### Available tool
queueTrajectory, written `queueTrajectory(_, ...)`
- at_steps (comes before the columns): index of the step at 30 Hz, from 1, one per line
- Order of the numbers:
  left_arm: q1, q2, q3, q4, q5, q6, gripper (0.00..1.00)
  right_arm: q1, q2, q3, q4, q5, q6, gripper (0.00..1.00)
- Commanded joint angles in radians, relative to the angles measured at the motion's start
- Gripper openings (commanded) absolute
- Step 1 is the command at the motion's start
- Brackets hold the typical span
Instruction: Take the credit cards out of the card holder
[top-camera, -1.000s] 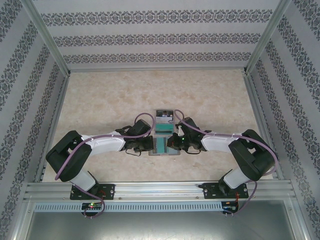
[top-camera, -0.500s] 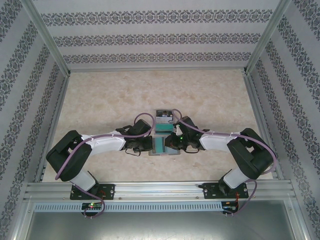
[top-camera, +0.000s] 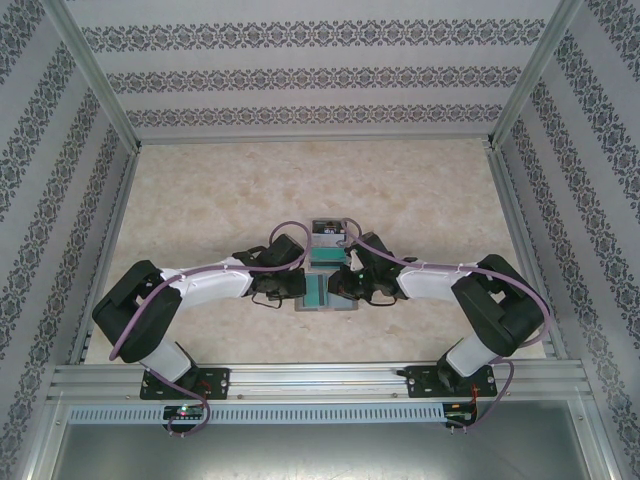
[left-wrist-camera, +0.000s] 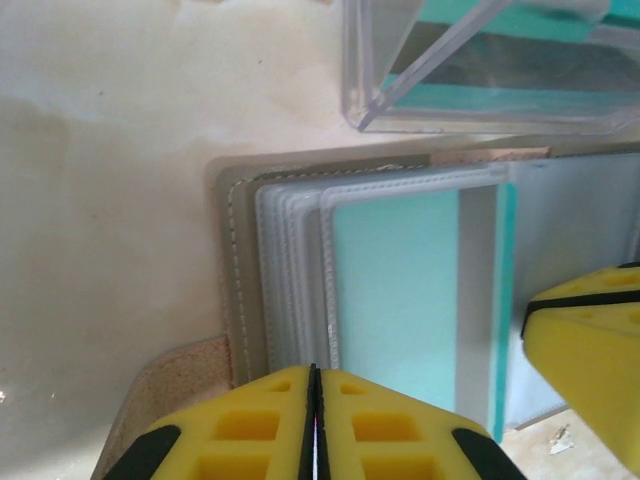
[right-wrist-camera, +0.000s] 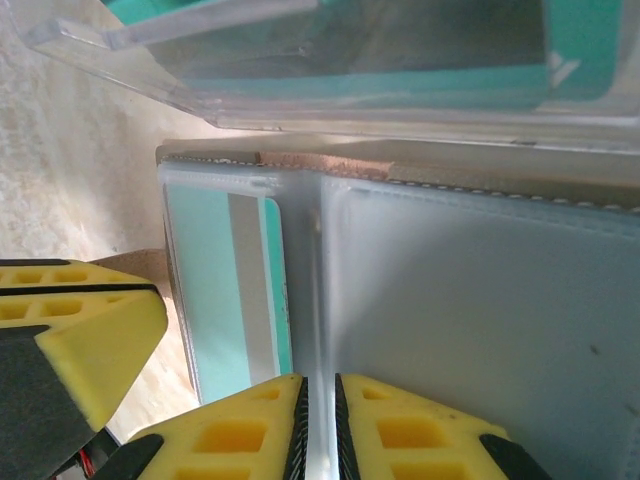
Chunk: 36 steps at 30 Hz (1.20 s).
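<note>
The card holder (top-camera: 340, 300) lies open on the table between both grippers. A teal and grey credit card (left-wrist-camera: 395, 290) sits inside the clear pocket of its left half, also visible in the right wrist view as the credit card (right-wrist-camera: 215, 290). My left gripper (left-wrist-camera: 313, 372) is shut, its tips down on the stitched pocket edges at the holder's (left-wrist-camera: 240, 260) left side. My right gripper (right-wrist-camera: 319, 380) is slightly open on a bluish-grey pocket panel at the holder's (right-wrist-camera: 470, 300) middle fold. In the top view the left gripper (top-camera: 298, 287) and right gripper (top-camera: 345, 285) flank the card.
A clear plastic box (top-camera: 327, 240) holding teal and grey cards stands just beyond the holder, close above it in the left wrist view (left-wrist-camera: 480, 60) and the right wrist view (right-wrist-camera: 350, 60). Patterned walls enclose the marbled table (top-camera: 200, 200).
The right gripper has slid a little left over the holder toward its middle. The left gripper has edged slightly further in. The holder has barely shifted.
</note>
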<state>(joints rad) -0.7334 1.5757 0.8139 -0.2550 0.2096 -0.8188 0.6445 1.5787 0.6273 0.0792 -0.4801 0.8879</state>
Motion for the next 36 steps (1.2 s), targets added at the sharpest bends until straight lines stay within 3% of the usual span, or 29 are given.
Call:
queueTrajectory(1, -0.012, 0.014, 0.022, 0.0, 0.015, 0.018, 0.09, 0.012, 0.012, 0.031, -0.001, -0.008, -0.01, 0.17)
queueTrajectory(22, -0.014, 0.062, -0.019, -0.01, 0.005, -0.001, 0.07, 0.019, 0.068, 0.057, 0.023, -0.035, -0.014, 0.15)
queueTrajectory(26, -0.015, 0.067, -0.016, -0.015, 0.005, -0.002, 0.05, 0.019, 0.077, 0.057, 0.025, -0.035, -0.014, 0.12)
queueTrajectory(30, -0.015, 0.07, -0.014, -0.024, 0.002, -0.006, 0.02, 0.02, 0.072, 0.048, 0.022, -0.032, -0.014, 0.0)
queueTrajectory(36, -0.015, 0.078, -0.014, -0.057, -0.028, -0.014, 0.0, 0.005, 0.027, 0.018, -0.012, 0.011, -0.013, 0.0)
